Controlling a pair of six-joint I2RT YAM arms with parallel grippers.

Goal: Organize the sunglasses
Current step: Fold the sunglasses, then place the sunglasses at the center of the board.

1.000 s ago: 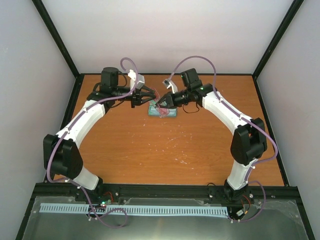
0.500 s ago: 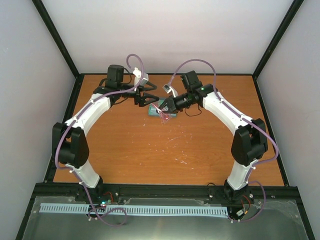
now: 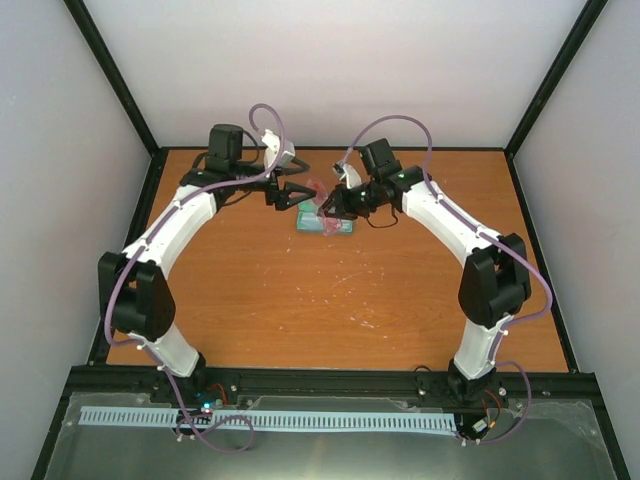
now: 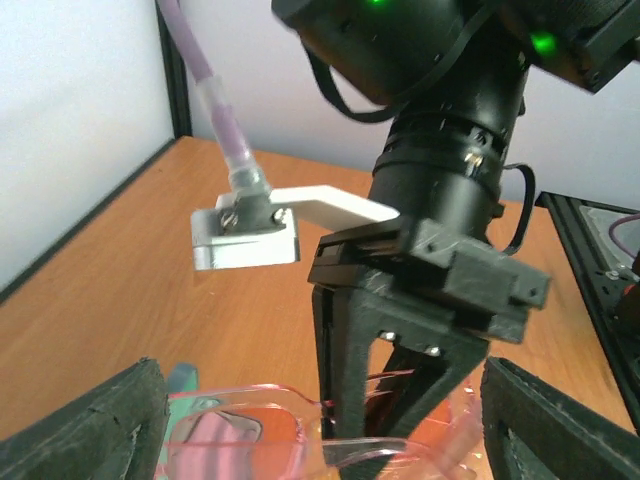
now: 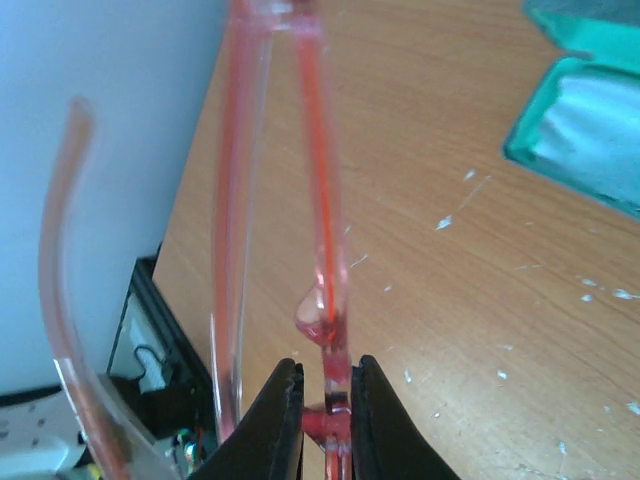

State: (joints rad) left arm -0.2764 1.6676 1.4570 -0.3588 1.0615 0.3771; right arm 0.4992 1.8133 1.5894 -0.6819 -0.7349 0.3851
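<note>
The left arm and right arm wear white shells between bulky black joint housings, each trailed by a lilac cable running up from the black base rail. Farthest from that rail, the right gripper is matt black and angular, with small silver screws, a white bracket and green lights.

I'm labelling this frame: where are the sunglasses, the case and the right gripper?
sunglasses [image 5: 322, 200], right wrist view, on the red frame bar.
case [image 5: 590, 125], right wrist view, on its pale middle.
right gripper [image 5: 327, 385], right wrist view, between its fingertips.
</note>
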